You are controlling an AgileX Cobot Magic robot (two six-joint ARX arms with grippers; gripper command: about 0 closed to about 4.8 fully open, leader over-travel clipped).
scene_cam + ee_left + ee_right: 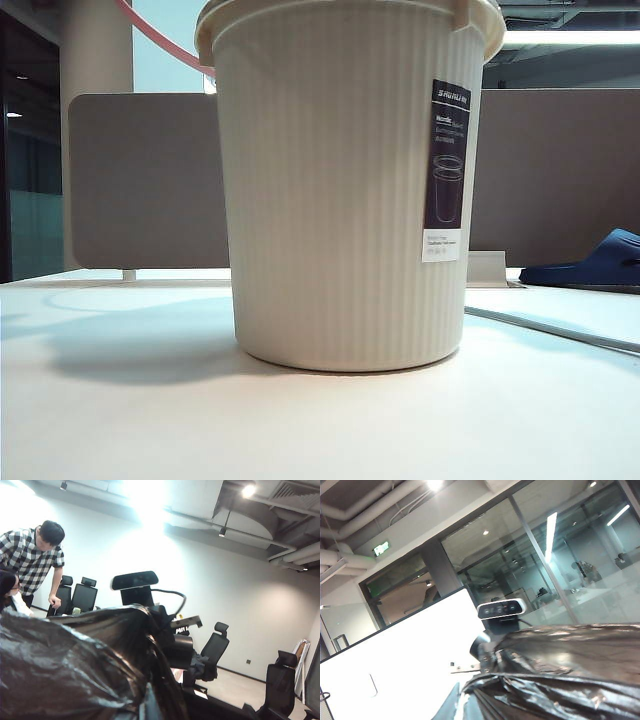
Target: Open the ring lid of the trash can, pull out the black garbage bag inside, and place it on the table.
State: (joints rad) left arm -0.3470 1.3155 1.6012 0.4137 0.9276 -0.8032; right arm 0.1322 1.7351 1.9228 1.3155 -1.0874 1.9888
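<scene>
The trash can (pixel 345 185), a large cream-white round bin with fine vertical ribs and a narrow dark label on its side, stands upright on the table (pixel 120 420) and fills the middle of the exterior view. Neither arm shows there. The ring lid (pixel 160 38), a thin salmon-pink hoop, slants up and away from the bin's rim on the left, so the bin appears already opened.

The black garbage bag (pixel 60 675) is seen only from the wrists — glossy, crinkled thin plastic, bunched in heavy folds. In the left wrist view it fills the lower part of the picture, and the left gripper (pixel 150 707) is buried in its folds; the jaws are fully closed and the film seems pinched between them. In the right wrist view the bag (pixel 560 680) spreads again across the foreground, drawn into pleats at the right gripper (pixel 470 702), whose jaws are also fully closed, apparently on the plastic. Both cameras look out at ceiling and walls rather than the bin, so the bag is judged to be raised above the trash can.

The step in hand seems to be lifting the bag clear. Doing it well probably means raising both grips evenly until the bag's bottom clears the rim — thin film tears or slips if one side drags — then carrying it sideways to bare table beside the bin before letting go.
</scene>
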